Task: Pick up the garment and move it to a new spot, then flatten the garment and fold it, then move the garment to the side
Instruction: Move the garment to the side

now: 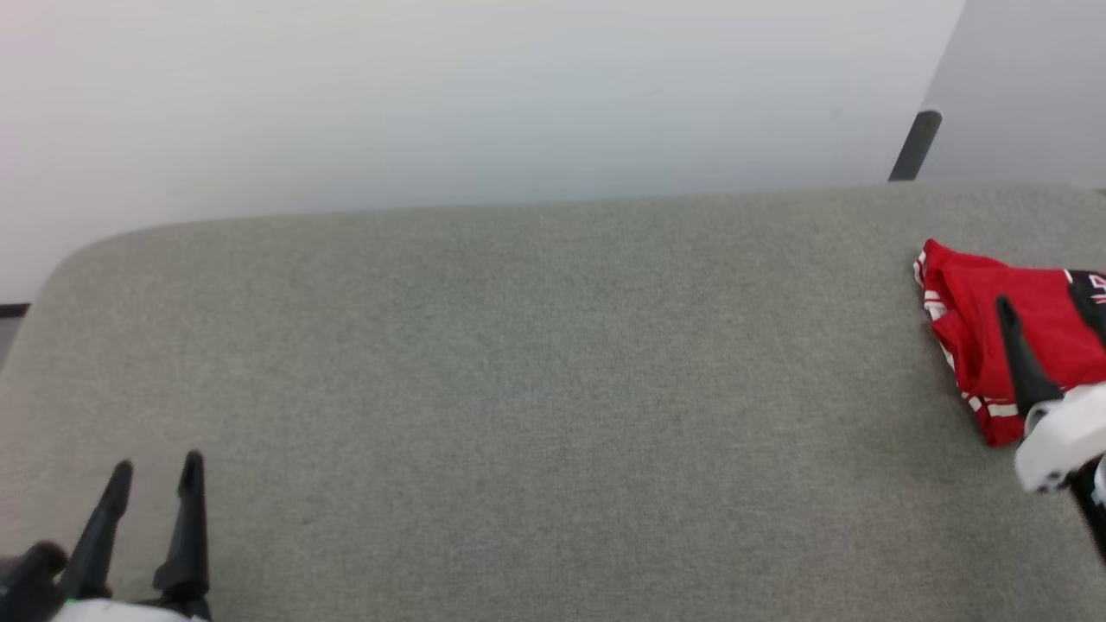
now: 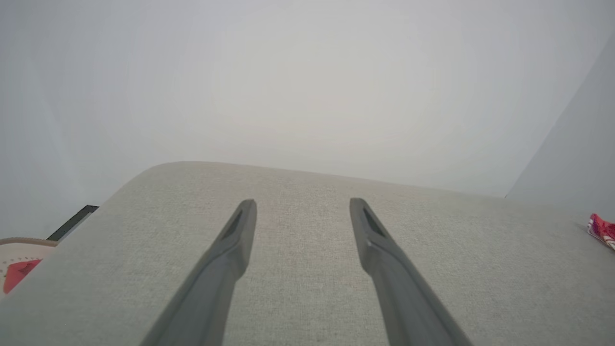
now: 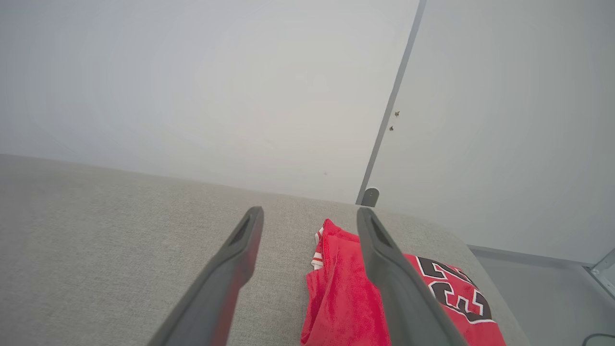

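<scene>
The garment (image 1: 976,328) lies roughly folded at the right end of the grey padded table (image 1: 518,389), red with striped trim and black white-outlined lettering. In the right wrist view the garment (image 3: 336,298) shows the number on its right part. My right gripper (image 3: 310,211) is open over the garment's left edge with nothing between its fingers; one dark finger (image 1: 1024,363) crosses the red cloth in the head view. My left gripper (image 1: 155,466) is open and empty above the table's near left corner. From the left gripper (image 2: 302,203), a sliver of the garment (image 2: 603,229) shows far right.
A pale wall runs behind the table. A dark post (image 1: 916,142) stands behind its far right corner. The table's left end is rounded, and a beige object with a red patch (image 2: 19,269) sits beyond it. Floor shows past the right end.
</scene>
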You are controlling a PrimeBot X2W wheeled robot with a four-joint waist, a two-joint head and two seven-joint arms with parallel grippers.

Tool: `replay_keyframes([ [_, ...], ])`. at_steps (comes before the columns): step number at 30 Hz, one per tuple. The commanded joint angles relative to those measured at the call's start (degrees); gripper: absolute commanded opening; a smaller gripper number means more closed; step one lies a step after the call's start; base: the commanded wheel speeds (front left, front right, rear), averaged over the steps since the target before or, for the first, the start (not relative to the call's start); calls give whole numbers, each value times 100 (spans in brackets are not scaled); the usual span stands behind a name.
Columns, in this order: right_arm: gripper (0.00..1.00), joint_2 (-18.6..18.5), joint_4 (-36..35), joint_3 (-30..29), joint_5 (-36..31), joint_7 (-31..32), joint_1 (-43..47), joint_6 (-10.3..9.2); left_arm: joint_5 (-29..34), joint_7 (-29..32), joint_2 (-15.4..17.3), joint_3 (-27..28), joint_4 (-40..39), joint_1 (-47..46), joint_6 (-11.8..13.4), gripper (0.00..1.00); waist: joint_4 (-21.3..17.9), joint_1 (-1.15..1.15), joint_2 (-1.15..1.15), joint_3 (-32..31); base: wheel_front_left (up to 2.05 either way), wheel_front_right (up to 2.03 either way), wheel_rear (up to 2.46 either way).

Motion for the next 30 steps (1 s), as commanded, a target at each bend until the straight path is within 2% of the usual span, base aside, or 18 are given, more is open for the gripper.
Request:
replay_keyframes([
  [1,100,76,-126,-94,-68,-42,146,-5,9,-37,0,39,-21,86,31,100,70,0,0,-116,0,0,0],
  [9,100,825,-1399,-669,-678,169,1247,-5,91,-111,-3,333,-127,538,-22,100,155,0,0,-288,0,0,0],
  [16,100,1337,-2215,-773,-1025,382,1929,-5,169,-138,-148,532,-154,787,-139,100,183,0,0,-346,0,0,0],
  [30,100,1665,-2745,-930,-1204,484,2604,-5,247,-144,-700,977,-127,1002,-557,100,183,0,0,-469,0,0,0],
])
